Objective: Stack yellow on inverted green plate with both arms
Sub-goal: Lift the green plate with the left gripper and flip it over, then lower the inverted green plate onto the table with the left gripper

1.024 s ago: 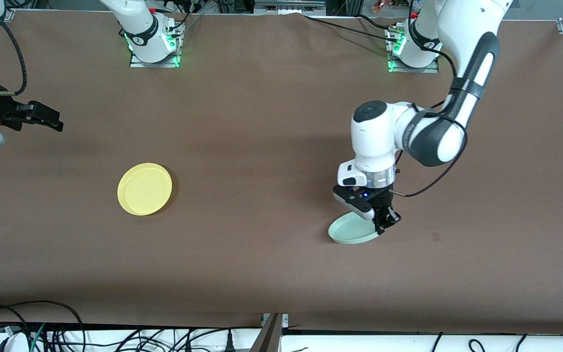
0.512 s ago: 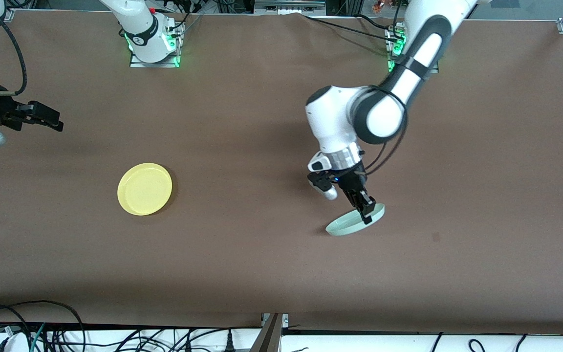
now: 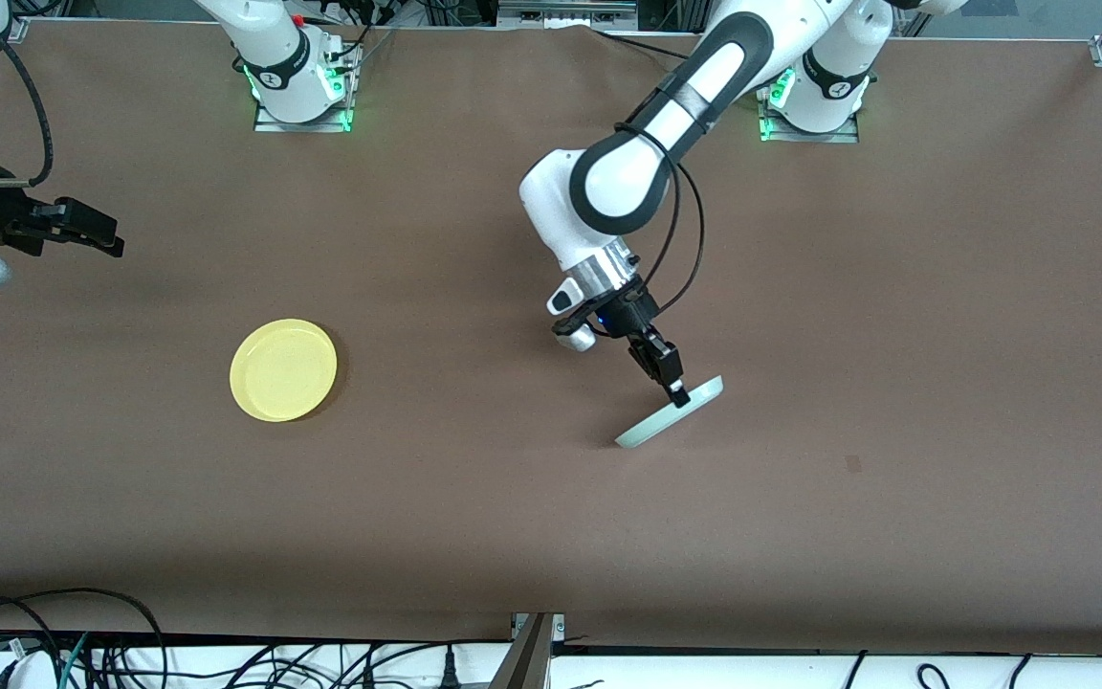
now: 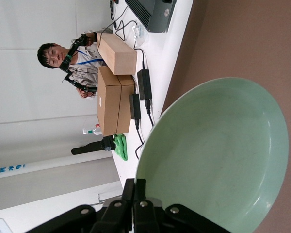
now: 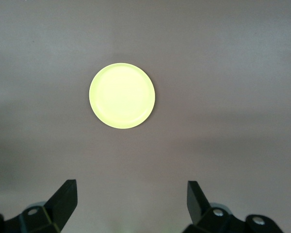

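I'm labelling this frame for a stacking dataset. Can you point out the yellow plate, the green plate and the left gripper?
Small round bright yellow plate [image 3: 283, 369]: front view, flat centre.
Small round pale mint-green plate [image 4: 218, 155]: left wrist view, inner face.
Left gripper [image 3: 676, 389]: front view, fingertips clamping the green plate's rim.

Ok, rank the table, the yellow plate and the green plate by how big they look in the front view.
1. Table, largest by far.
2. Yellow plate, lying flat, full round face showing.
3. Green plate, smallest-looking, but only because the left gripper holds it tilted, nearly edge-on.

We see a brown table [image 3: 474, 517]. Cables [image 3: 63, 641] lie off its edge at seven o'clock. Cardboard boxes [image 4: 115, 77] show in the left wrist view.
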Controlling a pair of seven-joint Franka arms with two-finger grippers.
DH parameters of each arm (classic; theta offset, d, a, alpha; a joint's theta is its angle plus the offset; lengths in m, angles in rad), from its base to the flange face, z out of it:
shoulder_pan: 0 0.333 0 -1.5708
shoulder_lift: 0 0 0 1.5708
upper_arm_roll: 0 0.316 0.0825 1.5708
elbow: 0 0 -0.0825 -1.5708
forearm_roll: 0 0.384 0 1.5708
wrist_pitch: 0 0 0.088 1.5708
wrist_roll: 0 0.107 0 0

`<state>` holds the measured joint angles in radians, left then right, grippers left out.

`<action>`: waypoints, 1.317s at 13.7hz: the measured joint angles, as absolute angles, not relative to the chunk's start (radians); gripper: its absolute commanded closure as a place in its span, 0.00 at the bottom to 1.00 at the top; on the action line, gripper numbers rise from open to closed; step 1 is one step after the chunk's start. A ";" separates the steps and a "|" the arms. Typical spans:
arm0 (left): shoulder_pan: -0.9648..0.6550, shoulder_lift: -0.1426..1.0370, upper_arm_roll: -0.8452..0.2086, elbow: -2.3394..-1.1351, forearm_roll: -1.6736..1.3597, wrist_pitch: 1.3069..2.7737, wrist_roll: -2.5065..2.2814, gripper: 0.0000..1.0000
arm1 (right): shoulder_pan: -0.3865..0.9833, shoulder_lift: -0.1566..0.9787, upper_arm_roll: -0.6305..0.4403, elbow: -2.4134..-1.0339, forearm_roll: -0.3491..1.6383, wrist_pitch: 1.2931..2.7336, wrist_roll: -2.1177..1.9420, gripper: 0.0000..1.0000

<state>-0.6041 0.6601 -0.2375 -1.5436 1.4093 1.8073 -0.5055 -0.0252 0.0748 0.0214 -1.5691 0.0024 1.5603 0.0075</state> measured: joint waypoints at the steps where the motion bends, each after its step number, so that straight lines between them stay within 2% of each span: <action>1: -0.625 0.671 -0.238 -1.530 1.409 1.779 -0.513 1.00 | -0.025 0.075 0.021 -1.569 0.002 1.560 0.007 0.00; 9: -0.757 0.796 -0.238 -1.510 1.459 1.593 -0.722 1.00 | -0.025 0.075 0.011 -1.569 0.002 1.557 0.008 0.00; 18: -0.785 0.822 -0.306 -1.505 1.445 1.536 -0.872 1.00 | -0.026 0.075 0.001 -1.569 0.002 1.552 0.008 0.00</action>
